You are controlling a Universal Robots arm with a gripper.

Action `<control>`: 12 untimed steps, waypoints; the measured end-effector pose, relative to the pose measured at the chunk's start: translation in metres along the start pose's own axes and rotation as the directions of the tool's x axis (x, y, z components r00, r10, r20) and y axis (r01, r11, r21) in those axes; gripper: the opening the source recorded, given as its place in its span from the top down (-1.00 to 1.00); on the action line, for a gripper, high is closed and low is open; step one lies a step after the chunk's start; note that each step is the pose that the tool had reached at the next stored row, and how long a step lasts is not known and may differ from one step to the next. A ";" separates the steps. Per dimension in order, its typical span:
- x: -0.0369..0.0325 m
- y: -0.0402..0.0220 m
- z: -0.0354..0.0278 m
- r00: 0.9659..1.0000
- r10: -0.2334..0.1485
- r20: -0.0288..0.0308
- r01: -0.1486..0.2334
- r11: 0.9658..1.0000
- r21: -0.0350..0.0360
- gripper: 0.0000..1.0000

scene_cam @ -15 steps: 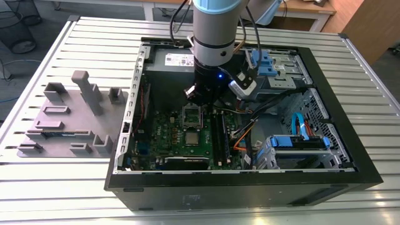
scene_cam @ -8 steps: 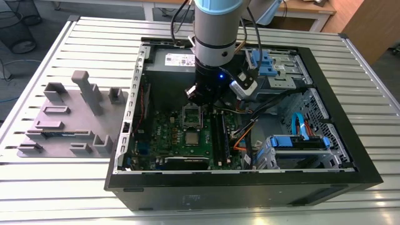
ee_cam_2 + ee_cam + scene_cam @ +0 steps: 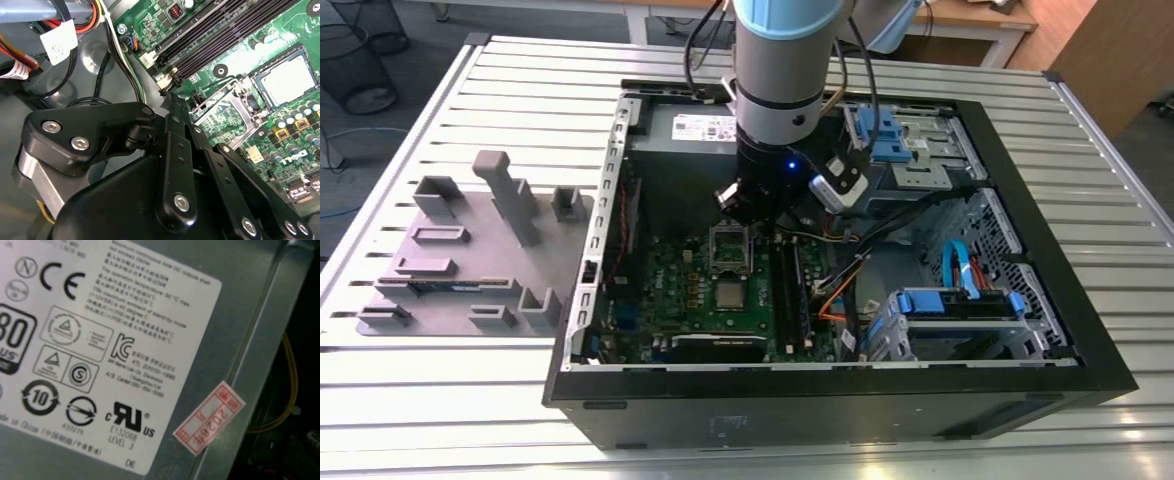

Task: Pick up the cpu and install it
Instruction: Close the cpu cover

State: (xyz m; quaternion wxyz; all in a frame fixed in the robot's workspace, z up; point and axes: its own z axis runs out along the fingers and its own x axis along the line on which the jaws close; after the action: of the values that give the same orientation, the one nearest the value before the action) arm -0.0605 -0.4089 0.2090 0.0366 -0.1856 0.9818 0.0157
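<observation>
Dull silver cpu, green motherboard

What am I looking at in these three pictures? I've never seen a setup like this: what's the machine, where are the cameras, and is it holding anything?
The machine is a robot arm with a gripper at its end, pointing down into an open computer case that lies on a slatted metal table. The exterior view comes from a camera off the arm, looking down on everything. Both wrist views come from cameras riding on the arm: the second shows the gripper's black links above the green motherboard, the first a labelled grey power-supply box. A grey parts holder sits on the table at the exterior view's left. The cpu lies on the motherboard, not in the gripper.
</observation>
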 end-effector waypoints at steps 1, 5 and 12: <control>0.0001 0.0000 0.0005 1.000 0.000 0.000 0.000 1.000 0.000 0.79; 0.0003 -0.0001 0.0028 1.000 0.000 0.001 0.000 1.000 -0.002 0.79; 0.0013 0.0003 0.0048 1.000 0.000 0.002 0.000 1.000 -0.004 0.79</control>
State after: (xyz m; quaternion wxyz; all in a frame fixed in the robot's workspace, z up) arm -0.0616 -0.4090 0.2042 0.0370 -0.1856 0.9818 0.0180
